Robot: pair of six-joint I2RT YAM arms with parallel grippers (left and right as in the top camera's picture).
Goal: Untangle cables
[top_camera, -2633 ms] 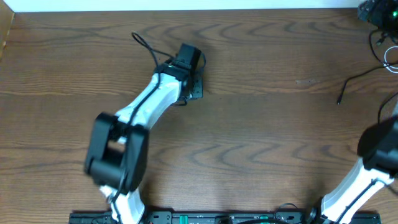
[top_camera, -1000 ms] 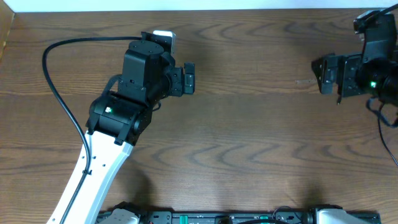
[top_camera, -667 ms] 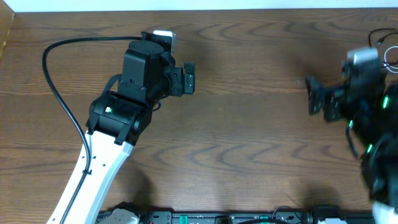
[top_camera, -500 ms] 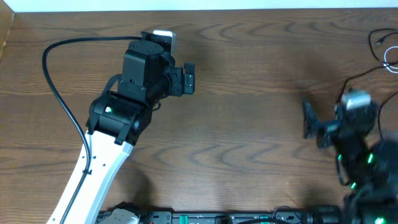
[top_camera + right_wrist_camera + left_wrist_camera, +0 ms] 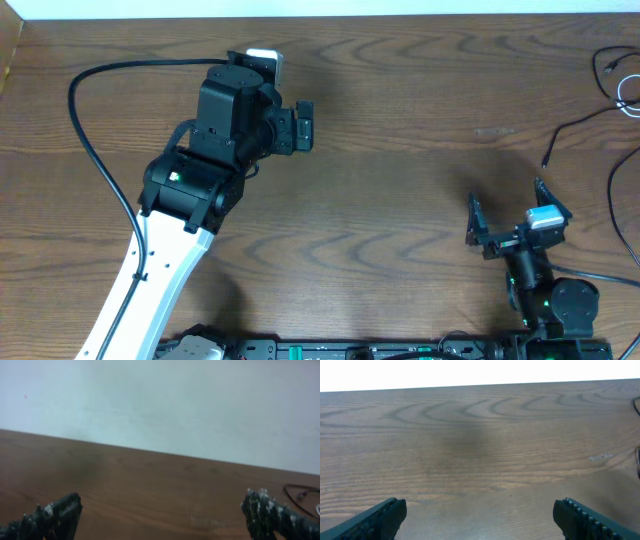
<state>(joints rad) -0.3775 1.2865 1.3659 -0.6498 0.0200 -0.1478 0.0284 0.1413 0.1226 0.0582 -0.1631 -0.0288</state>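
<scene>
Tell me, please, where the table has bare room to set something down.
The wide bare table between the left claw and the right claw is free. The right edge is crowded with the cables.

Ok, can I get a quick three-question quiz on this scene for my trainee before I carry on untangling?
1. True or false: the left gripper is holding a cable.
2. In the overhead view, where does the black cable lie? A) near the right edge of the table B) mid-table C) at the left edge
3. Are the jaws of the right gripper open or shut?
Key: 1 false; 2 A; 3 open.
</scene>
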